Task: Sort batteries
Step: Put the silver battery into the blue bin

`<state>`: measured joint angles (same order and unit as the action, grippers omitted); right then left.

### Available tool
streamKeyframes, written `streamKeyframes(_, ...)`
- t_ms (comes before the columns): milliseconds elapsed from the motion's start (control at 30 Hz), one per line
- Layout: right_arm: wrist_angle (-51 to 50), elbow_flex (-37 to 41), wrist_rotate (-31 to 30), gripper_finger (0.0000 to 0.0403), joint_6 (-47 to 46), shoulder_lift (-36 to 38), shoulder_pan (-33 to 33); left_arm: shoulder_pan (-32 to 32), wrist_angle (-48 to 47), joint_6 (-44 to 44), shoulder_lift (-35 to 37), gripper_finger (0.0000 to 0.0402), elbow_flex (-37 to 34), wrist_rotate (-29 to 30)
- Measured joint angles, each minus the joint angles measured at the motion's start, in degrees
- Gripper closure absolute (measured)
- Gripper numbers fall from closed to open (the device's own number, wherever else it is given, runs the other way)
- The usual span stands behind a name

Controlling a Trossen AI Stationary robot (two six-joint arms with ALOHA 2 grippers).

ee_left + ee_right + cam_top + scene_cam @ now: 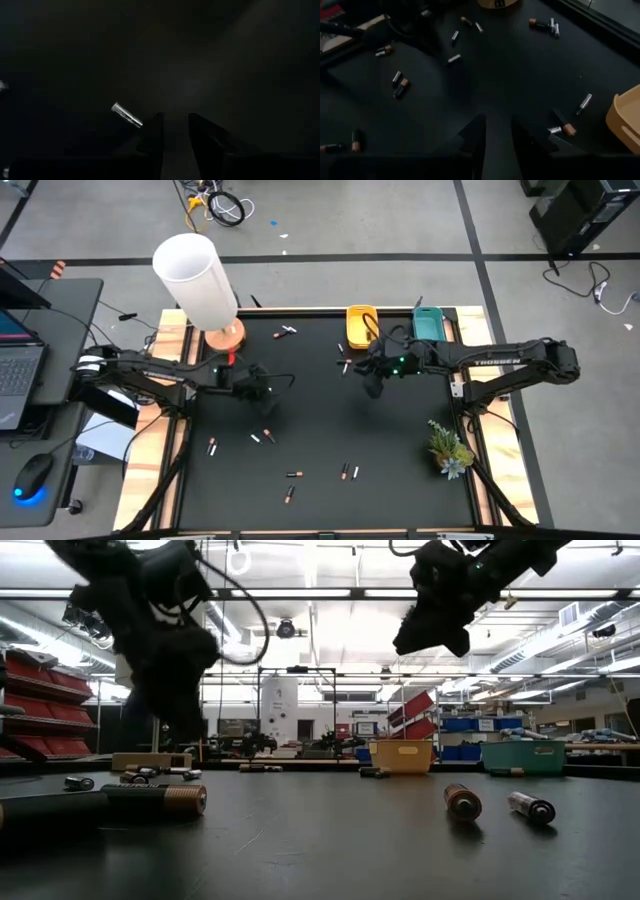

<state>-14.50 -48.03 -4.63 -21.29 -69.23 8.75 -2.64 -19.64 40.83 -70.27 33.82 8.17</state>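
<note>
Several batteries lie scattered on the black mat: a pair (347, 471) near the front, two pairs left of the middle, a cluster at the far edge. My left gripper (262, 390) hovers over the mat's left half, open by a narrow gap (175, 125), with a silver battery (126, 114) lying just beside its fingers. My right gripper (375, 380) hangs above the mat near the yellow tray (361, 327), also narrowly open (496, 131) and holding nothing. Two batteries (562, 130) lie close to its fingers.
The teal tray (427, 323) stands right of the yellow one at the far edge. A white cylinder on a wooden base (197, 280) occupies the far left corner, and a small plant (448, 448) stands at the right edge. More batteries (462, 800) lie near the front.
</note>
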Motion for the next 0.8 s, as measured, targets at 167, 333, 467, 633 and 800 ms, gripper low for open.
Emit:
streamKeyframes(167,0.36,-1.18,-0.33,0.0302,2.16,0.0,0.32,-0.14,-1.13,10.29,0.08,0.03,-1.05,2.5)
streamKeyframes(333,1.53,-1.42,-1.02,0.0302,3.49,-0.02,0.31,-0.53,-2.02,13.94,0.07,0.03,-0.5,1.42)
streamKeyframes(467,1.55,-0.9,-1.19,0.0302,5.7,-0.01,0.32,-0.73,-1.48,16.46,0.06,0.03,-0.52,-2.01)
streamKeyframes(633,3.56,3.63,-1.9,0.0302,8.32,-0.04,1.45,-0.71,1.38,16.6,0.06,0.03,-0.52,-6.1)
streamKeyframes(800,4.06,7.49,0.14,0.029,11.64,-0.04,1.58,-0.73,2.44,16.18,0.06,0.03,-0.52,-3.48)
